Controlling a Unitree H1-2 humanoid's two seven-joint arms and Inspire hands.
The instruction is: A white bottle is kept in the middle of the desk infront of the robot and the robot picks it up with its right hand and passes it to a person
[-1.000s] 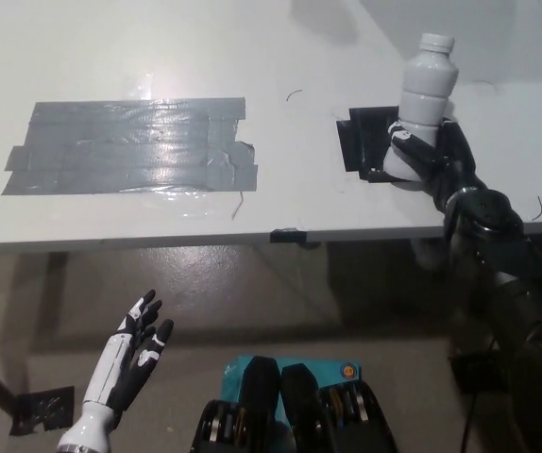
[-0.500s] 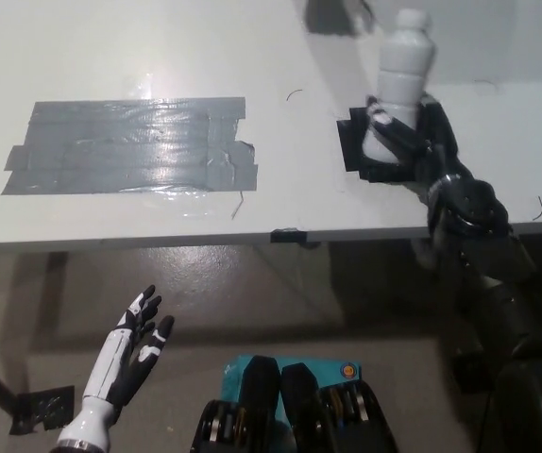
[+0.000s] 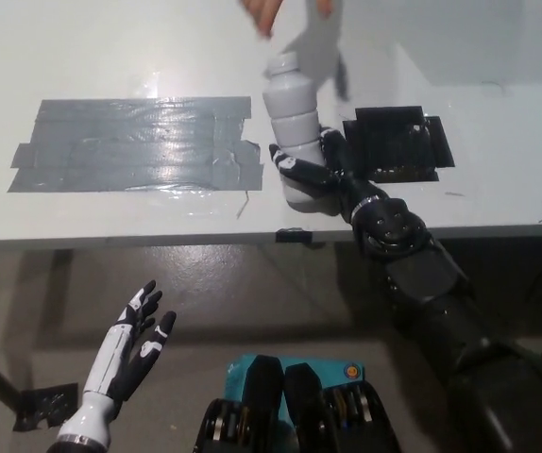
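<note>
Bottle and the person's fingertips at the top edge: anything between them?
Head view: nothing. Bare white desk shows between the bottle, held by the right hand, and the person's fingertips.

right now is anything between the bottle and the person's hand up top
Nothing visible blocks it. The right hand holds the white bottle upright above the desk, and the person's fingers are at the top edge just beyond the cap, with only bare desk between. The left hand rests open, low.
</note>
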